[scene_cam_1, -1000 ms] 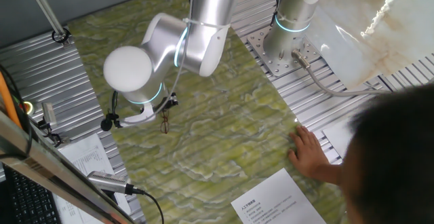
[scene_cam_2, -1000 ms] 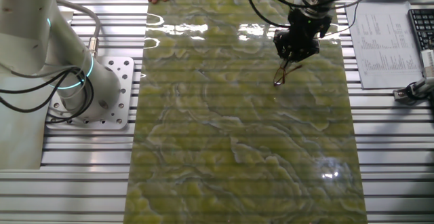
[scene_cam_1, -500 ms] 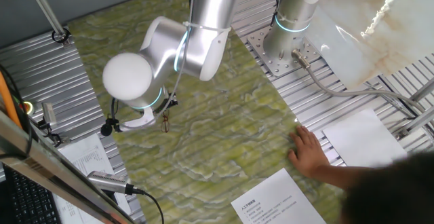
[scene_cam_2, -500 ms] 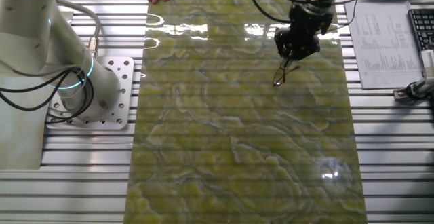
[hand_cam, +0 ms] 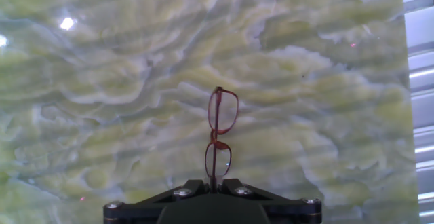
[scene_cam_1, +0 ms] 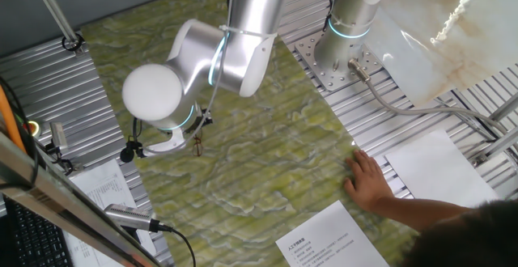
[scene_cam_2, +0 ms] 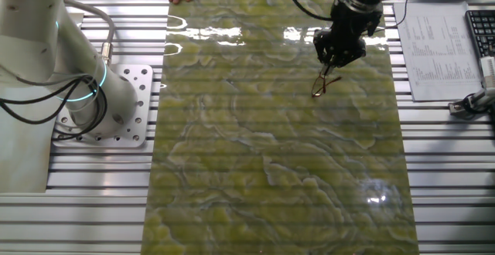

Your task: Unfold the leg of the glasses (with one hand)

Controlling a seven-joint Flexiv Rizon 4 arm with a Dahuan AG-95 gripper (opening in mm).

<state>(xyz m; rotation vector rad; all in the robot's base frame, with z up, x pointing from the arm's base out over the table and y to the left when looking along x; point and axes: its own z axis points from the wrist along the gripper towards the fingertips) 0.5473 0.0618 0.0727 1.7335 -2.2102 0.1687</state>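
From my hand view, the hand (hand_cam: 212, 183) pinches the near end of the glasses (hand_cam: 220, 136), jaws pressed on the frame; the lenses run away over the green marbled mat (hand_cam: 102, 81). The other fixed view shows the glasses dangling, which one fixed view barely resolves.

Glasses (hand_cam: 218, 139): small spectacles, thin dark reddish-brown wire frame, two clear oval lenses. In the hand view the frame runs lengthwise away from the claw (hand_cam: 212, 183), one lens behind the other, the near lens just beyond the fingertips. In the other fixed view the glasses (scene_cam_2: 322, 85) hang from the claw above the green marbled worktop (scene_cam_2: 255, 162), near the worktop's far right corner. In one fixed view, the glasses (scene_cam_1: 196, 144) are only a small dark sliver under the claw.

Leg: not separately discernible from the frame; folded or open cannot be told.
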